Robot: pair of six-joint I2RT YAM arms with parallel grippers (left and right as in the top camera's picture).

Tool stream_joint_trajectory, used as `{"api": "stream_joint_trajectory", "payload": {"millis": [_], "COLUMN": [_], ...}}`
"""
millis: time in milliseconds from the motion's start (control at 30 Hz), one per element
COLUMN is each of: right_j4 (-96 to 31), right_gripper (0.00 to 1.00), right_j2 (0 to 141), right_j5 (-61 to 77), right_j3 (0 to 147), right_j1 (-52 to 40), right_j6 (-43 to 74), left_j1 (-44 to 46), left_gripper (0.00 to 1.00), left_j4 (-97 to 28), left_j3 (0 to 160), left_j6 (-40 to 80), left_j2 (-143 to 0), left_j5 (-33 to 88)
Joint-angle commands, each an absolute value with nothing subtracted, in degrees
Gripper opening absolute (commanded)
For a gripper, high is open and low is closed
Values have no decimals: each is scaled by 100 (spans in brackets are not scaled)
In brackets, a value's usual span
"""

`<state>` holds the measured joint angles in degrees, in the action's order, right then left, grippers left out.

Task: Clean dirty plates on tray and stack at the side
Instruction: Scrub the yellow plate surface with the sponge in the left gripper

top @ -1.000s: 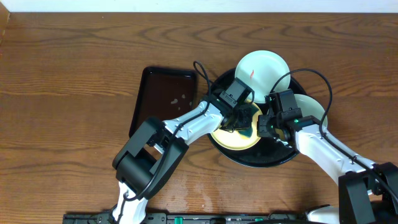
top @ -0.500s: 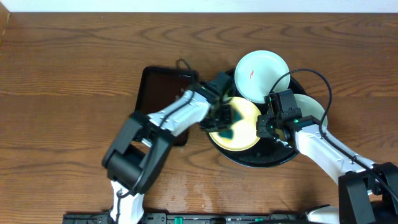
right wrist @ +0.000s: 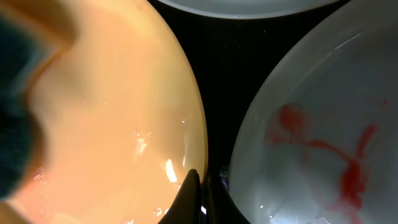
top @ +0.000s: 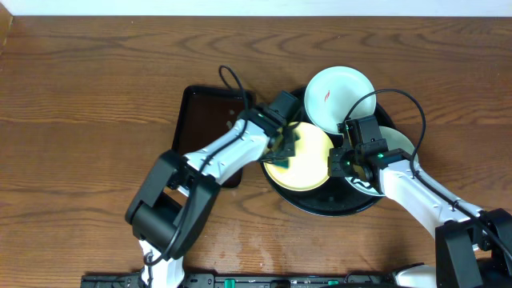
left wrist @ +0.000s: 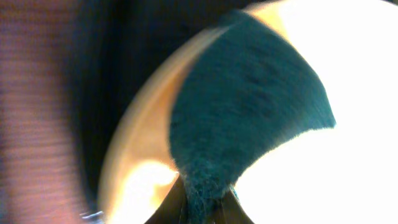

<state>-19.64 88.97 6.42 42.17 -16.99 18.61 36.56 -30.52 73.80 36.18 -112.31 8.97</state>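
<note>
Left gripper (top: 286, 144): jaws clamped on teal sponge (left wrist: 249, 112), on yellow plate (top: 308, 164) | Right gripper (right wrist: 196, 186): jaws closed, tips at that plate's rim | Round black tray (top: 328, 206), centre-right: 3 plates – 1 yellow, upper white plate (top: 336, 92) and right white plate (right wrist: 323, 124), red-smeared

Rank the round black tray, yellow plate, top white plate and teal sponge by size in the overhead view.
Largest: round black tray
Next: yellow plate and top white plate, which look alike, so unranked
Smallest: teal sponge, though partly hidden
</note>
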Motion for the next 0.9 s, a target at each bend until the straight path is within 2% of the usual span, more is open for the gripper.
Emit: {"api": "stream_joint_trajectory", "payload": {"millis": [0,167,433,500,733,867], "right_j4": [-2014,-2014,-2014,-2014,-2014,-2014], "right_gripper": [1,1,1,1,1,1], "right_j2": [8840,8840,8840,8840,8840,8840], "right_j5": [454,454,454,454,456,456], "right_j3": [4252,4252,4252,4252,4252,4252], "right_j1": [-1660,-1660,-1660,-1660,-1660,-1660], "right_j6": [1752,1752,1752,1752,1752,1752], "left_j1": [4091,4401,4287,4165,3745,3699], "left_gripper": [8,8,8,8,7,8], "left_j4": [-2418,-1999,-2445,-2661,-3653,-4082], "left_j3": [7299,7299,7299,7299,7317,7413], "left_j6": [3826,4386,4348,4311,4075,4080], "left_j2": [-11483,-11618,-11618,-11618,-11609,-11598], "left_j5": [1966,2724,2554,2161,-379,-1146]}}
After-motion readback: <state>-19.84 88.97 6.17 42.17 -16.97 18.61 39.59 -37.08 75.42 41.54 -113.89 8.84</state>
